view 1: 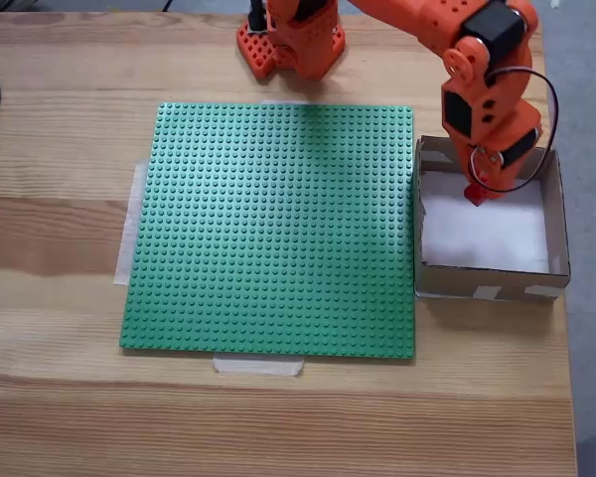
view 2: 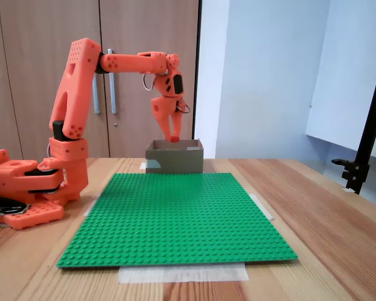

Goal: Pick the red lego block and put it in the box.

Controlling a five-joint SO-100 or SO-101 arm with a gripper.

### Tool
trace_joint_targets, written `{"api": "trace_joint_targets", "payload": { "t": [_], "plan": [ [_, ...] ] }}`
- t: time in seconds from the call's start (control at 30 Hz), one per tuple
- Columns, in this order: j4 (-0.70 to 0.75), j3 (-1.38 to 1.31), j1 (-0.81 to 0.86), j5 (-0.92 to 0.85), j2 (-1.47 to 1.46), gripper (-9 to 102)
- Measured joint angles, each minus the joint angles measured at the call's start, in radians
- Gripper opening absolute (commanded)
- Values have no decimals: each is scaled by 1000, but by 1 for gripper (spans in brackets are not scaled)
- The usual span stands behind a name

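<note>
The gripper is hanging over the box, fingers pointing down, tip just above the white floor near the back wall in a fixed view from above. A small patch of red is showing at the fingertips there; that looks like the red lego block pinched between nearly closed fingers, though it is too small to be sure of its shape. In a fixed view from the table's end, the gripper is dipping to the box's rim, fingers close together, with the block hard to tell apart from the orange fingers.

The orange arm is reaching out from its base. The green baseplate is lying taped to the wooden table, its right edge touching the box.
</note>
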Motion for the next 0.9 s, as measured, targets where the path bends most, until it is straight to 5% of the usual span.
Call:
{"api": "trace_joint_targets", "payload": {
  "t": [0.9],
  "plan": [
    [-8, -17, -20, 48, -60, 8]
  ]
}}
